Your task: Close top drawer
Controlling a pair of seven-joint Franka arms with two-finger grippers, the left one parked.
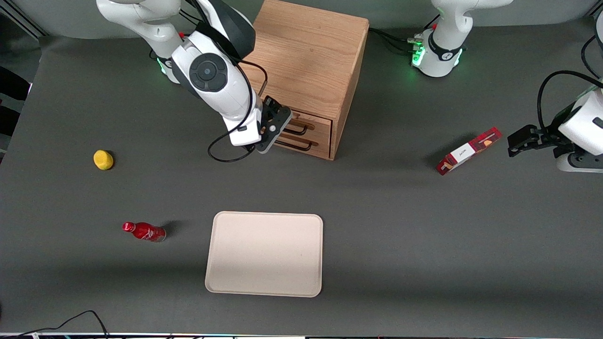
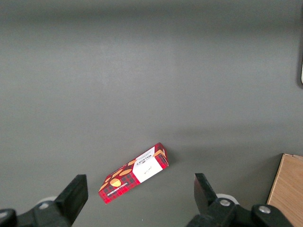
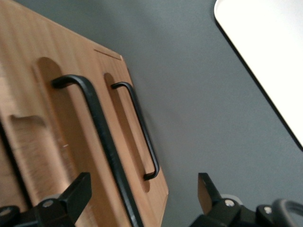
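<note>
The wooden cabinet (image 1: 308,56) stands at the back of the table, its drawer fronts facing the front camera. The top drawer (image 1: 314,121) has a black wire handle (image 1: 297,129), and the lower drawer (image 1: 316,141) has its own. Both fronts look about level with the cabinet face. My right gripper (image 1: 279,128) is open, right in front of the drawers, holding nothing. In the right wrist view the top drawer's handle (image 3: 97,132) runs between the gripper's (image 3: 142,198) wide-apart fingers (image 3: 71,196). The lower drawer's handle (image 3: 139,127) shows beside it.
A beige tray (image 1: 264,254) lies nearer the front camera than the cabinet; its edge also shows in the right wrist view (image 3: 270,52). A yellow object (image 1: 103,159) and a red bottle (image 1: 143,231) lie toward the working arm's end. A red box (image 1: 468,150) lies toward the parked arm's end.
</note>
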